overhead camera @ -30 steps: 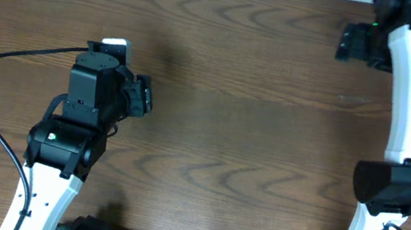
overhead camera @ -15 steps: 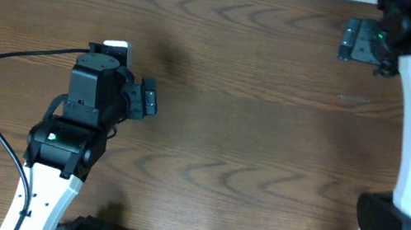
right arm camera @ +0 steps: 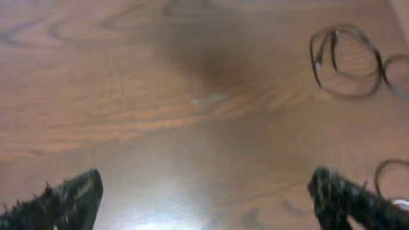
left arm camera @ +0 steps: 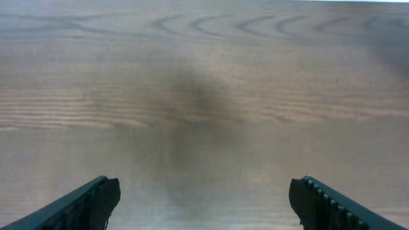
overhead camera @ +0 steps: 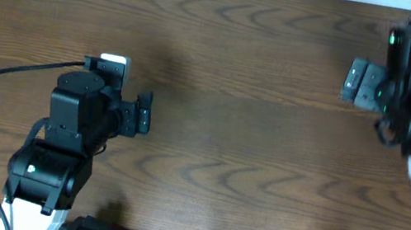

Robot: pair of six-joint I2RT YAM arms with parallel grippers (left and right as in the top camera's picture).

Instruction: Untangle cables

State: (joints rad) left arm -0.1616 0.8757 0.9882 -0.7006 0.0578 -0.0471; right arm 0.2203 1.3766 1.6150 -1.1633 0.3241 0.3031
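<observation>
Cables (right arm camera: 314,59) — blurred loops, cut off at the edge — lie apart from both wide-spread jaws.

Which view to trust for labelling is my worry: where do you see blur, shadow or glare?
Right wrist view: blurred throughout, the black cable soft at the upper right, with glare on the table near the bottom edge. Left wrist view: fairly sharp, with a diffuse dark shadow mid-table. Overhead view: sharp and evenly lit.

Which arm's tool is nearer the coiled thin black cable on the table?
Right. The coiled thin black cable lies ahead of the right tool; the left tool is far across the wooden table, no cable in its view.
</observation>
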